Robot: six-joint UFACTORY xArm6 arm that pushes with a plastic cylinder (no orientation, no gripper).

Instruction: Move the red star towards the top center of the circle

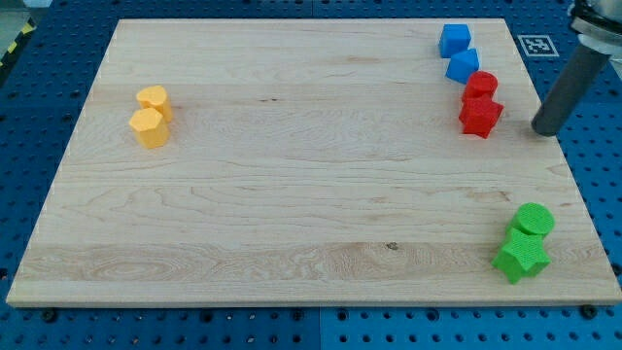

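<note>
Standing just right of the red star (pixel 480 118), apart: my tip (pixel 546 130), a plain fingerless rod.

The dark rod (pixel 571 83) is coming in from the view's top right corner, leaning down toward the view's left. My tip (pixel 545 129) is sitting low at the right side of the view.

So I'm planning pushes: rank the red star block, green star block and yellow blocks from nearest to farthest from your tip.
From my tip:
1. Red star block, just to its left.
2. Green star block, below, bottom right.
3. Yellow blocks, far left.
</note>
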